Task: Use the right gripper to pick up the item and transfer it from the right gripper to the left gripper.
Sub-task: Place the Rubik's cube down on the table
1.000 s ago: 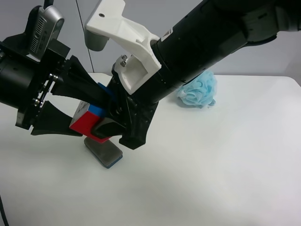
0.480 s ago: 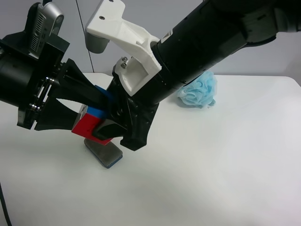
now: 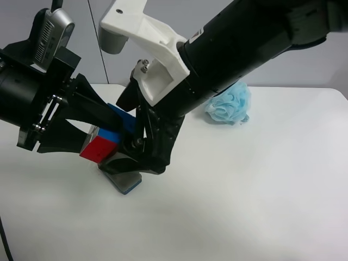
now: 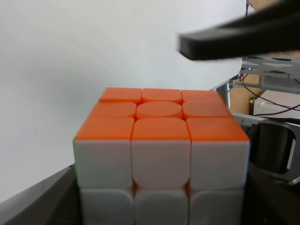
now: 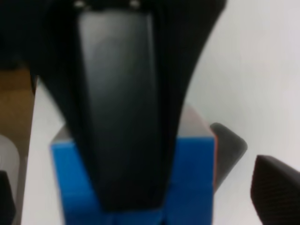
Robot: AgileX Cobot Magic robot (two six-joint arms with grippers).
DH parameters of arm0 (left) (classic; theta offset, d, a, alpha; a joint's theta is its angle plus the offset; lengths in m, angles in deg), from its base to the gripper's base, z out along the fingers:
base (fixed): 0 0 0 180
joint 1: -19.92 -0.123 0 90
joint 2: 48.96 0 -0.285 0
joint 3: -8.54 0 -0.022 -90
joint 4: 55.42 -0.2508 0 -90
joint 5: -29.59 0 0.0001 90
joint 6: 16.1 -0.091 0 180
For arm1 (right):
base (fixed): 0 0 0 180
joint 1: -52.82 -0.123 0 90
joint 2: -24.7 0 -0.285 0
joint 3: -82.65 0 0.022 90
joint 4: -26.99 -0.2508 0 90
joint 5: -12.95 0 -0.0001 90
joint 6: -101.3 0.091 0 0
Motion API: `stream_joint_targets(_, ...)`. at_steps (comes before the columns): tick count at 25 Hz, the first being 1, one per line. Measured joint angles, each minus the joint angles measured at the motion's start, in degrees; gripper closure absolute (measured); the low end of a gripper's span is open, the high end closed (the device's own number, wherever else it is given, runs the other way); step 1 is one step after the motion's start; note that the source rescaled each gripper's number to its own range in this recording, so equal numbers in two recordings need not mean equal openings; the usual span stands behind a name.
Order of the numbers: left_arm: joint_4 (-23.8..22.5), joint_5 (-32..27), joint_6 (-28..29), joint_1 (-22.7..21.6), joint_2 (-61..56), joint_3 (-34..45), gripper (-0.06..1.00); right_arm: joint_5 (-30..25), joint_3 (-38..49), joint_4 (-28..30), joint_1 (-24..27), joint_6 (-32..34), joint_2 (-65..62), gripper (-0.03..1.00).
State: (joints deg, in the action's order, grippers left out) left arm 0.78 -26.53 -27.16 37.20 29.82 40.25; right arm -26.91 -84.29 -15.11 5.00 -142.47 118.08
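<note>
The puzzle cube (image 3: 100, 147) is held in the air above the white table (image 3: 244, 196), red and blue faces showing. The left gripper (image 3: 109, 138), on the arm at the exterior high view's left with the grey camera module, is shut on it. Its wrist view shows the cube (image 4: 161, 154) close up, orange and white, between its dark fingers (image 4: 42, 204). The right gripper (image 3: 125, 131), with the white housing, is open, its fingers spread above and below the cube without touching. In the right wrist view its fingertips (image 5: 276, 185) stand wide of the blue face (image 5: 197, 187).
A flat dark-grey sponge block (image 3: 122, 179) lies on the table just under the two grippers. A fluffy light-blue bath pouf (image 3: 231, 103) sits at the back, partly behind the right arm. Desk clutter shows off the table's edge in the left wrist view (image 4: 272, 112).
The right gripper's fingers have opened off the cube; its lower finger dropped away from the red face. The cube stays in the left gripper.
</note>
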Motion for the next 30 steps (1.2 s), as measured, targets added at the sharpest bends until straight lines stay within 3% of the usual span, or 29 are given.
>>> stream_joint_targets(7,0.0,-0.1,0.0,0.0,0.0,0.0,0.93,-8.2,0.0,12.7,0.0,15.1,-9.2,-0.03)
stream_joint_targets(13,0.0,-0.2,-1.0,0.0,0.0,0.0,0.93,-20.2,0.0,23.5,0.0,30.1,-18.2,-0.03)
stream_joint_targets(17,-0.1,-0.2,-2.3,0.0,0.0,0.0,0.93,-28.4,0.0,28.1,0.0,36.6,-23.3,-0.03)
stream_joint_targets(21,-0.1,-0.2,-2.7,0.0,0.0,0.0,0.93,-29.5,2.2,30.1,0.0,42.2,-28.6,-0.03)
stream_joint_targets(26,-0.1,-0.2,-3.3,0.0,0.0,0.0,0.93,-29.6,14.0,30.8,0.0,48.0,-39.3,-0.03)
stream_joint_targets(30,-0.1,-0.2,-3.4,0.0,0.0,0.0,0.93,-26.4,23.6,30.8,0.0,52.1,-49.7,-0.03)
